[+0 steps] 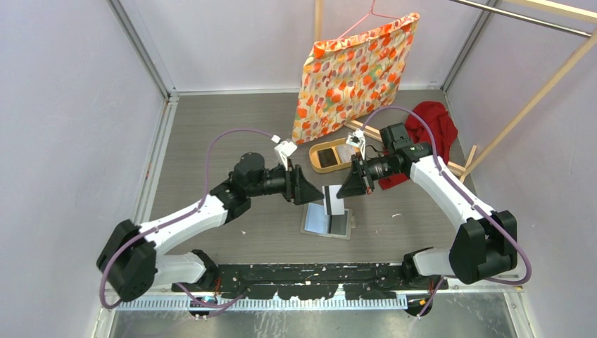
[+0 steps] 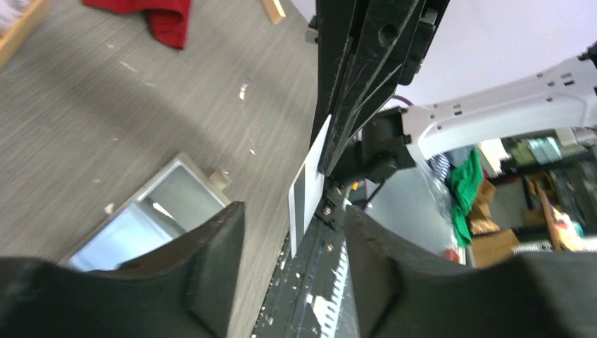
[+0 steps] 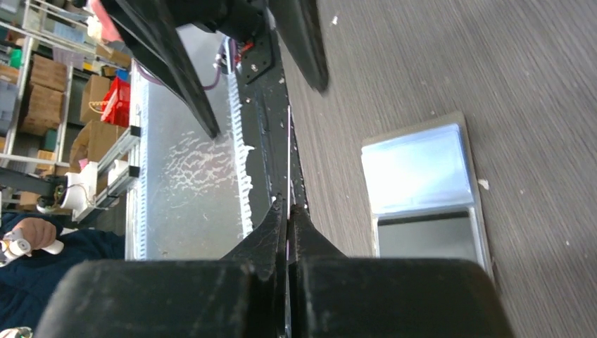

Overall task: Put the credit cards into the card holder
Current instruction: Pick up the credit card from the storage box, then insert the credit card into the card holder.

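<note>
While the right pincer [image 1: 346, 189] clamps a white card [image 1: 334, 201] edgewise above the card holder [image 1: 328, 224], the left pincer [image 1: 315, 192] gapes alongside.

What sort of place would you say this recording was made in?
Probably a robot test cell inside a workshop or storeroom: the left arm and right arm stand at a grey table boxed in by pale walls, and the right wrist view shows shelves of cardboard boxes beyond it.
</note>
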Available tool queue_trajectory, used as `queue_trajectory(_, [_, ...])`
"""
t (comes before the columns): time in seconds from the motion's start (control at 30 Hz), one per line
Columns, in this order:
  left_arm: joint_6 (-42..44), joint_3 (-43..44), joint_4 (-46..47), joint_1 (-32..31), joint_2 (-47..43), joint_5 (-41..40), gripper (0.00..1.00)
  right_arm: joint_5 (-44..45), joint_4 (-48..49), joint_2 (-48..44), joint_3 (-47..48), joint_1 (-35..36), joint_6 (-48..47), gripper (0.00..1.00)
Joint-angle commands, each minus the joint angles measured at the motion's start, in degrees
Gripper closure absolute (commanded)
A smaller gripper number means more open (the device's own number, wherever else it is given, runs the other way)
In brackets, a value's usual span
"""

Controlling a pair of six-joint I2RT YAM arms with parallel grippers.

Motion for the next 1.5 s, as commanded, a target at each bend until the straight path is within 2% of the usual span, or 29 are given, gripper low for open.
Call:
queue_trajectory(0.0, [2.58,-7.15,-3.32,1.09,-9.92,-9.45,0.36,7.03,3.73,-2.11,-3.17,0.01,3.23,0.99])
queue_trajectory(0.07, [2.17,-10.41,-5.89,1.1,-11.39,-13.18,0.35,10.53,6.54,-1.43,-4.84,-0.3,6.94,0.99])
queue_trajectory(0.17, [-0.24,-13.7,-7.81,1.1,-10.39,-15.53,0.35,10.88,6.89,3.33,-4.89,-0.45,10.64,0.99])
queue_trajectory(0.33, [-6.36,-18.17,-0.54,1.06,-5.99,-17.46,0.34,16.23,7.74,10.32,-4.56,-0.37,15.93,0.99])
queue_trajectory(0.47, [-8.35,-18.73,5.05,0.36,-1.26,-17.52,0.33,21.73,13.66,8.39,-7.48,-0.42,21.33,0.99])
queue_trajectory(0.7, [-11.69,-19.65,13.98,-0.65,5.6,-18.09,0.38,27.66,26.64,2.89,-14.52,-0.48,35.22,0.99])
queue_trajectory(0.9, [-12.96,-18.44,14.72,-2.71,9.16,-20.14,0.45,25.63,28.6,3.42,-15.73,-0.74,36.77,0.99])
queue_trajectory(1.23, [-14.68,-17.1,20.54,-3.73,16.28,-18.77,0.54,25.46,27.75,5.4,-15.1,-1.49,36.33,0.99])
queue_trajectory(1.27, [-14.8,-17.04,21.06,-3.73,16.92,-18.65,0.57,25.74,27.57,6.02,-15.03,-1.51,36.33,0.99])
queue_trajectory(1.4, [-16.14,-16.8,24.55,-3.73,19.96,-17.55,0.88,25.05,27.03,7.61,-14.44,-1.84,36.49,0.99])
queue_trajectory(1.47, [-17.26,-16.84,26.46,-3.73,21.71,-16.78,0.97,24.57,27.37,7.62,-14.56,-1.82,36.68,0.99])
